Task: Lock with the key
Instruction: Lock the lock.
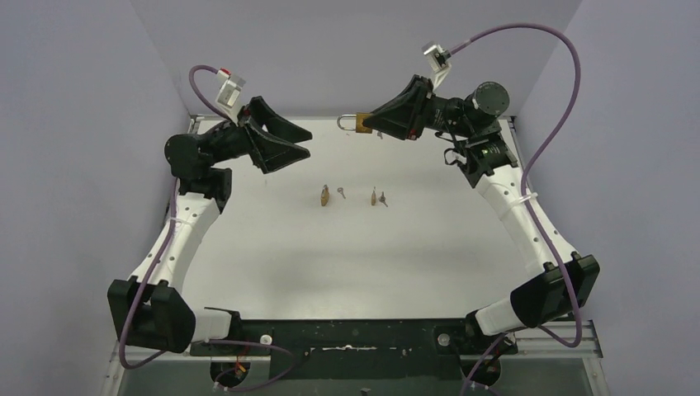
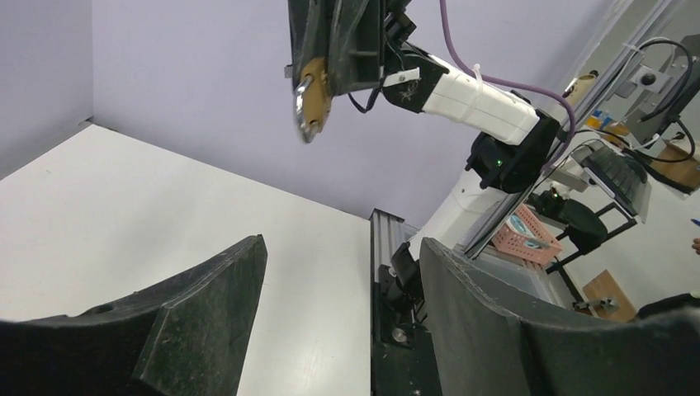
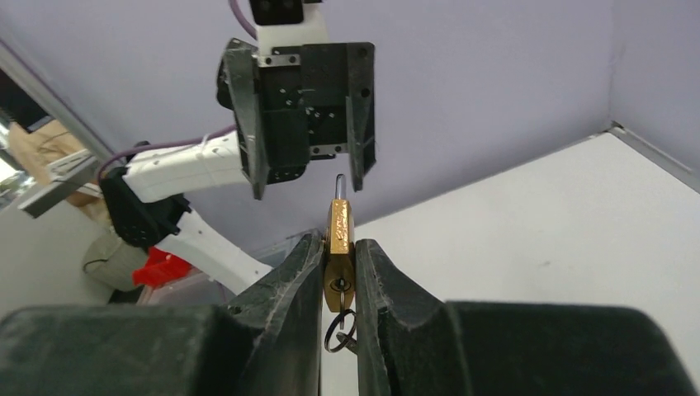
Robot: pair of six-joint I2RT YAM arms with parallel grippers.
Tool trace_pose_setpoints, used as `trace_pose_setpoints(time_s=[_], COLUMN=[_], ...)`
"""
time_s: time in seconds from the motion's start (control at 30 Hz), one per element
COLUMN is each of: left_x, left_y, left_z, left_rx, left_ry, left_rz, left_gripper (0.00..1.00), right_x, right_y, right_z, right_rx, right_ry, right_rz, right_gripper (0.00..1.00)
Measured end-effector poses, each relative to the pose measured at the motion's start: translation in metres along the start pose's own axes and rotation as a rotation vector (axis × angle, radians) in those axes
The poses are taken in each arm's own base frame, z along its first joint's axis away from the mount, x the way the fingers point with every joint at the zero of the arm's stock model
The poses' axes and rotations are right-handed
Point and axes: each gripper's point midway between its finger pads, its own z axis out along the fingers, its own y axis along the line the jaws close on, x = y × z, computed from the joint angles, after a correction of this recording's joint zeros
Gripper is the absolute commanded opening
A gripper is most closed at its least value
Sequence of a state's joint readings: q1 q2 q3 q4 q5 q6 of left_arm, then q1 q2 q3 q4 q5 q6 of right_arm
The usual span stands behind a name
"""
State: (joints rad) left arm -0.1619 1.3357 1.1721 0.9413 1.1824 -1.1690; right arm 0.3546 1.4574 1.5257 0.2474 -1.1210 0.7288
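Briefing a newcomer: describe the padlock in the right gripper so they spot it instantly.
Look above the white table's far edge, at the right gripper. Clamped in it is a brass padlock, silver shackle sticking out, key ring dangling. Unlike the two small padlocks lying mid-table, it is held aloft.

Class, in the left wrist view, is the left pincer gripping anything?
No, the left pincer is open, with nothing held between its two fingers.

White tabletop, matte; lilac walls enclosing three sides; pink lattice basket and red container, both off the tabletop.
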Motion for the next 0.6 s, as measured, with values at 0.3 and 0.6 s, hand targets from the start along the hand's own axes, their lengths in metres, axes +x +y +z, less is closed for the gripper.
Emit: trace_pose_setpoints(time_s=[0.3,0.6], left_x=[0.008,-0.013], left_y=[-0.005,-0.023], left_z=[0.003,0.008], left_rx=[0.028,0.126], left_ry=[-0.016,-0.035], left_rz=[-0.077,-0.120], left_gripper=[0.66,0.62], right_x=[-0.016,0.003], right_y=[0.043,0.049], right_z=[0.010,0.023], right_rx=[-0.248,-0.333], right_ry=[0.005,0.080], right_rz=[0.138,0.231], right_gripper=[0.00,0.00])
